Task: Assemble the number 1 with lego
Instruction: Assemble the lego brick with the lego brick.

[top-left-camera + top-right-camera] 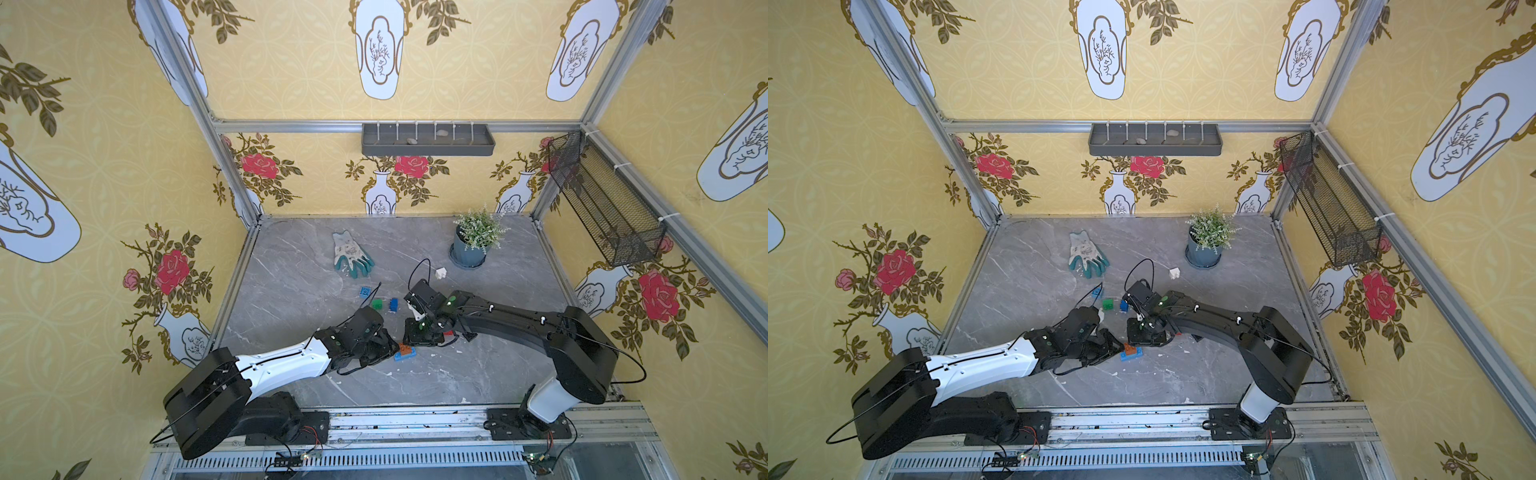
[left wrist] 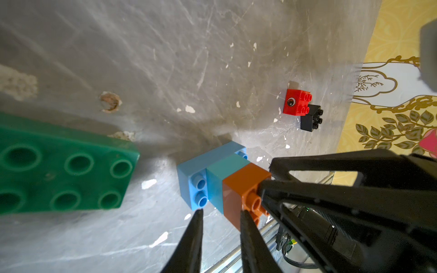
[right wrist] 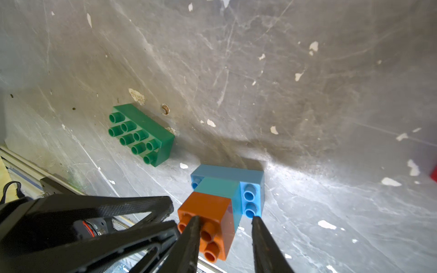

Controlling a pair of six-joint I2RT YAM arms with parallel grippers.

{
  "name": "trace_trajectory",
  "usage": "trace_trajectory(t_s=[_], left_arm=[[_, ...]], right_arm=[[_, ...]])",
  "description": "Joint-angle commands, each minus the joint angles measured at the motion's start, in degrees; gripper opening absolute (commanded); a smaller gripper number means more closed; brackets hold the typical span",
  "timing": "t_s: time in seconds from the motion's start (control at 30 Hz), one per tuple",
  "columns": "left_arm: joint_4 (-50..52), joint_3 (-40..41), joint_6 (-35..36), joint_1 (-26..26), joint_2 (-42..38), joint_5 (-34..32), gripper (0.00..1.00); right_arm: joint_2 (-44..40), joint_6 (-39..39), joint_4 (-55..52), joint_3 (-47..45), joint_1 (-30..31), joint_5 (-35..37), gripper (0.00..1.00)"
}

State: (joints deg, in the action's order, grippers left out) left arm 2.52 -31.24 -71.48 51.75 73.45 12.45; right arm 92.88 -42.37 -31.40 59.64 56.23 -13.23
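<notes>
My left pincer and right pincer sit narrowly parted at the three-brick stack, grip unclear; long green brick near it awaits.

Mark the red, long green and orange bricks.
red brick (image 2: 293,102): left wrist view, eye face.
long green brick (image 3: 142,136): right wrist view, studded face.
orange brick (image 3: 210,205): right wrist view, smooth side.

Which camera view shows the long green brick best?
The right wrist view: the long green brick lies whole and sharp there, all eight studs countable. The left wrist view shows it blurred and cut by the picture's edge. In both top views I cannot find it.
</notes>
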Motion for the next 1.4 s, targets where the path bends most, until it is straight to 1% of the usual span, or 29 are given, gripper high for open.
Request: trace_trajectory(t_s=[0.0, 0.17, 0.5, 0.67, 1.0, 1.37], left_arm=[[-2.28, 0.37, 0.82, -0.06, -0.98, -0.46, 0.30], [-1.85, -0.38, 1.61, -0.03, -0.13, 0.34, 0.31], [0.06, -1.75, 1.96, -0.19, 2.87, 1.59, 0.27], [0.83, -2.33, 2.23, -0.20, 3.88, 1.98, 0.26], [2.16, -2.09, 2.14, -0.42, 6.04, 2.31, 0.19], [3.55, -2.51, 2.75, -0.43, 8.10, 2.87, 0.13]], right_arm=[[-0.63, -0.47, 0.37, -0.20, 0.15, 0.40, 0.37], [-2.12, -0.32, 0.35, -0.24, 0.20, 1.10, 0.37], [-2.00, -0.53, -0.27, -1.43, 0.95, 1.02, 0.36], [-0.67, -0.74, -0.52, -1.08, 1.17, 1.05, 0.34], [2.29, -1.41, -3.44, -0.17, 2.23, 2.66, 0.29], [3.51, -2.95, -3.23, -3.49, 2.64, 2.87, 0.24]])
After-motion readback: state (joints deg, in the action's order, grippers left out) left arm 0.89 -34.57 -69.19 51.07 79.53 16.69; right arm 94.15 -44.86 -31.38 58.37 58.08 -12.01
